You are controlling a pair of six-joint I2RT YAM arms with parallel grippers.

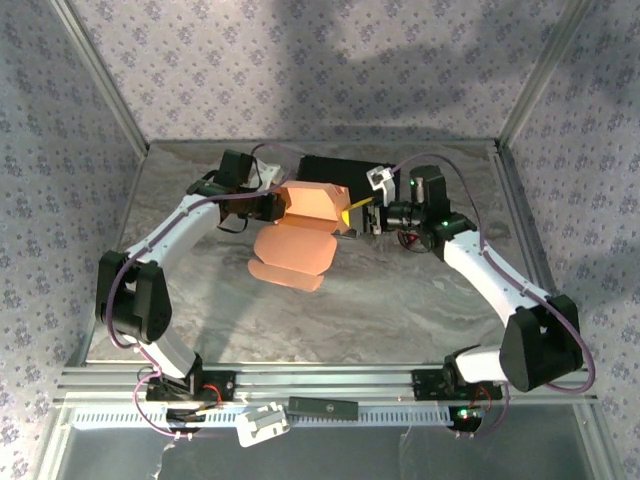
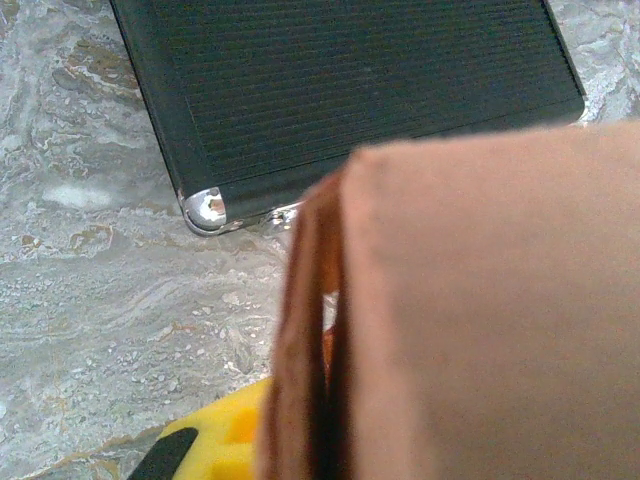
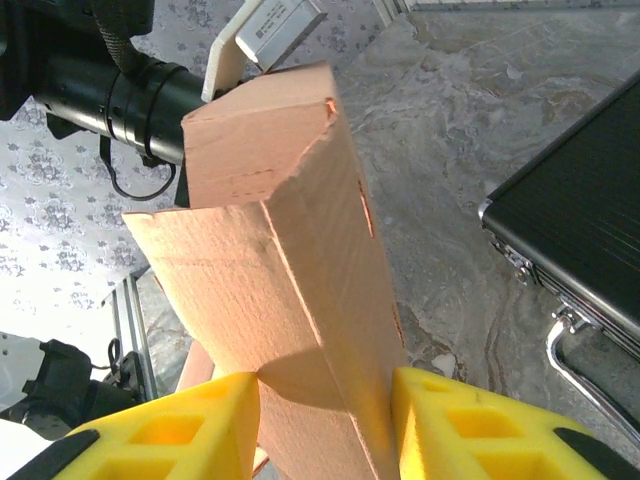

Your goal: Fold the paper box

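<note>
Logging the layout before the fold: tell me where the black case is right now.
The black case lies flat at the far middle of the table in the top view, just behind the orange paper box.

Operator: Report legible text, labels, numbers.
Technician: None legible. Paper box (image 3: 290, 260): plain cardboard faces. Black case (image 2: 350, 80): ribbed lid, plain. White fitting (image 3: 275, 22) behind the box: surface too blurred to read.
</note>
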